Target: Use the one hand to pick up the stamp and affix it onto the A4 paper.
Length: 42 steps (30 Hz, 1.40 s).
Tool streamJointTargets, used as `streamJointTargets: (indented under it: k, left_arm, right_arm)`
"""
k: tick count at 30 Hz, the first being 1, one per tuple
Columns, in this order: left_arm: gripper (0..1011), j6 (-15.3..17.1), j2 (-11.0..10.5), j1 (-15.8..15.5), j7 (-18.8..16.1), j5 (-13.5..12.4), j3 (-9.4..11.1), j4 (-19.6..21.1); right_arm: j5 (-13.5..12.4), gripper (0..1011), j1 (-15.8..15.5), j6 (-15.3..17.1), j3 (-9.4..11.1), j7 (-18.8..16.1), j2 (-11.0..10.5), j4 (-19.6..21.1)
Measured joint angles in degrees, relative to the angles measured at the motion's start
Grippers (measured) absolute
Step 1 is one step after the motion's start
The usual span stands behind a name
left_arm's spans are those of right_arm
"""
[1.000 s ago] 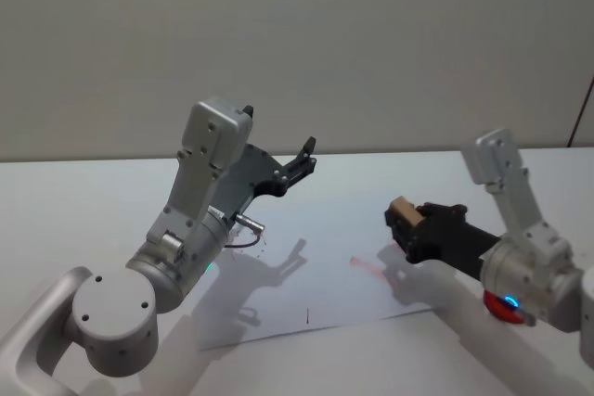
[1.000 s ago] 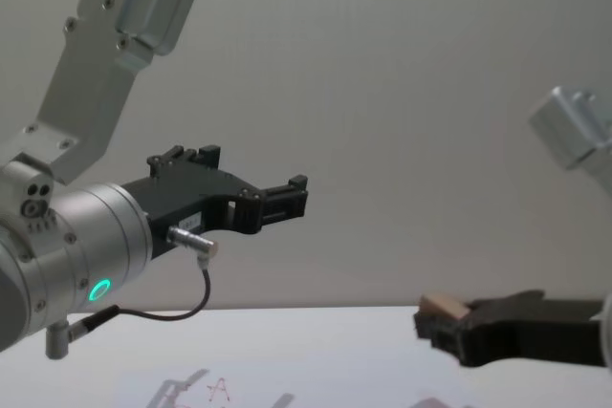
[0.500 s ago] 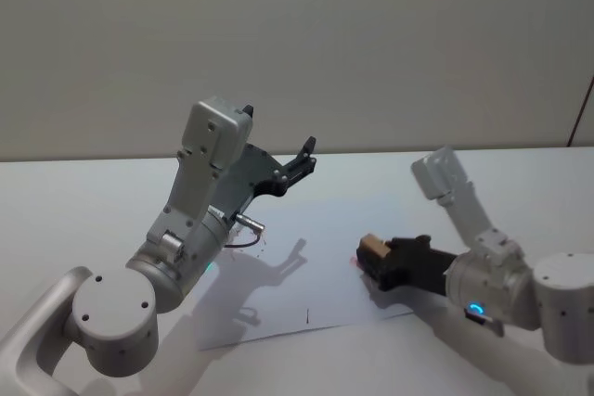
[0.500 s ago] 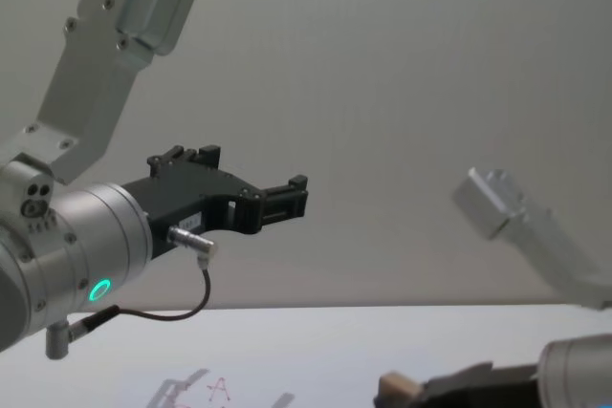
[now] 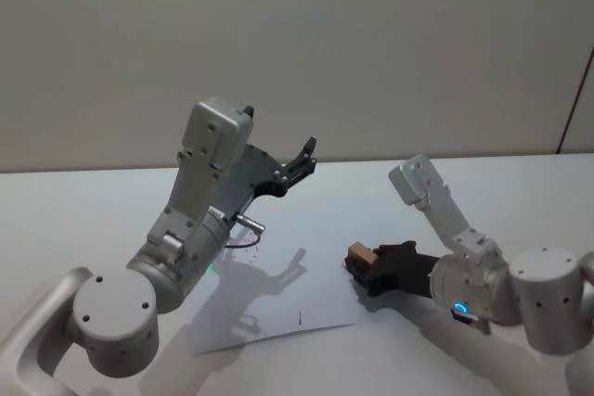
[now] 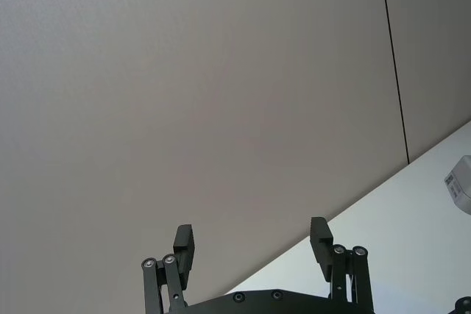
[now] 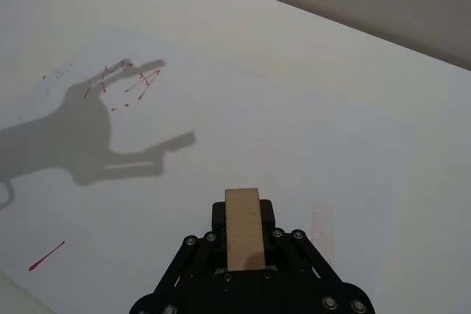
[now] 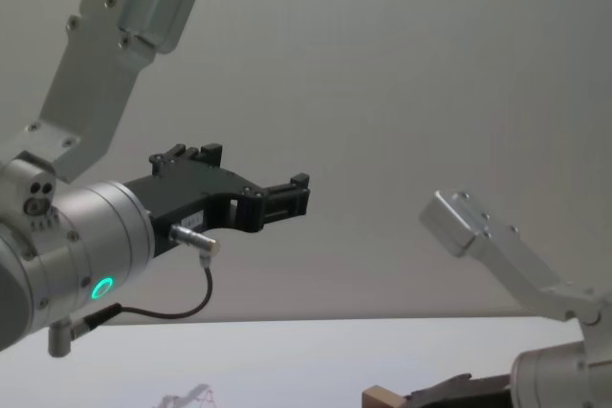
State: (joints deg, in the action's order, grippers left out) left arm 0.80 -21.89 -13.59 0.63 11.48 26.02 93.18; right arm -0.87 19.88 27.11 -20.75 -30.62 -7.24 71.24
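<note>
Your right gripper (image 5: 362, 264) pinches the stamp (image 7: 243, 227), its long axis running out along the fingers. It sits low over the A4 paper (image 7: 294, 130), near the right edge; contact unclear. Meanwhile your left gripper (image 6: 252, 244) hangs raised, jaws spread, empty.

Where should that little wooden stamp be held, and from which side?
Probably across its two long parallel sides, as the right claw grips the stamp now: flat faces seat well between flat fingers. Come in from its back end, so the front end pokes out clear over the A4 paper.
</note>
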Motion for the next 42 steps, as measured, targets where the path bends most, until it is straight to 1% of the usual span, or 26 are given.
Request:
streamJointTargets:
  k: [7, 14, 19, 20, 21, 23, 24, 25, 26, 27, 28, 30, 33, 36, 37, 42]
  left_arm:
    - [1001, 0.0, 0.0, 0.0, 0.0, 0.0, 0.0, 0.0]
    - [1001, 0.0, 0.0, 0.0, 0.0, 0.0, 0.0, 0.0]
    - [1001, 0.0, 0.0, 0.0, 0.0, 0.0, 0.0, 0.0]
    - [1001, 0.0, 0.0, 0.0, 0.0, 0.0, 0.0, 0.0]
    - [1001, 0.0, 0.0, 0.0, 0.0, 0.0, 0.0, 0.0]
    - [1001, 0.0, 0.0, 0.0, 0.0, 0.0, 0.0, 0.0]
    - [1001, 0.0, 0.0, 0.0, 0.0, 0.0, 0.0, 0.0]
    - [1001, 0.0, 0.0, 0.0, 0.0, 0.0, 0.0, 0.0]
    - [1001, 0.0, 0.0, 0.0, 0.0, 0.0, 0.0, 0.0]
    - [1001, 0.0, 0.0, 0.0, 0.0, 0.0, 0.0, 0.0]
    - [1001, 0.0, 0.0, 0.0, 0.0, 0.0, 0.0, 0.0]
    - [1001, 0.0, 0.0, 0.0, 0.0, 0.0, 0.0, 0.0]
    - [1001, 0.0, 0.0, 0.0, 0.0, 0.0, 0.0, 0.0]
    - [1001, 0.0, 0.0, 0.0, 0.0, 0.0, 0.0, 0.0]
    - [1001, 0.0, 0.0, 0.0, 0.0, 0.0, 0.0, 0.0]
    - [1001, 0.0, 0.0, 0.0, 0.0, 0.0, 0.0, 0.0]
  right_arm:
    - [0.2, 219, 0.1, -1.5, -0.3, 0.2, 0.1, 0.0]
    - [-1.0, 219, -0.9, -3.1, -0.3, 1.2, -0.4, 2.7]
    - [-3.3, 219, -2.0, -4.9, 0.4, 2.9, -1.2, 6.8]
    - [-4.2, 219, -2.4, -5.5, 0.8, 3.7, -1.5, 8.1]
    - [-4.2, 219, -2.4, -5.5, 0.8, 3.7, -1.5, 8.1]
    - [-5.9, 219, -3.5, -6.4, 1.5, 5.5, -2.4, 11.0]
    - [-5.9, 219, -3.5, -6.4, 1.5, 5.5, -2.4, 11.0]
    - [-6.7, 219, -4.2, -6.8, 1.8, 6.4, -2.8, 12.3]
    - [-6.7, 219, -4.2, -6.8, 1.8, 6.4, -2.8, 12.3]
    - [-7.9, 219, -5.3, -7.2, 2.4, 7.7, -3.6, 14.5]
    - [-8.5, 219, -5.7, -7.3, 2.6, 8.4, -3.9, 15.1]
    - [-9.3, 219, -6.4, -7.4, 3.1, 9.4, -4.4, 16.4]
    - [-11.4, 219, -8.8, -7.3, 4.2, 12.2, -6.1, 19.7]
    - [-12.7, 219, -10.4, -7.0, 4.9, 13.9, -7.3, 21.7]
    - [-13.7, 219, -11.5, -6.7, 5.4, 15.2, -8.1, 23.0]
    - [-16.5, 219, -15.2, -5.3, 7.0, 18.8, -10.5, 26.5]
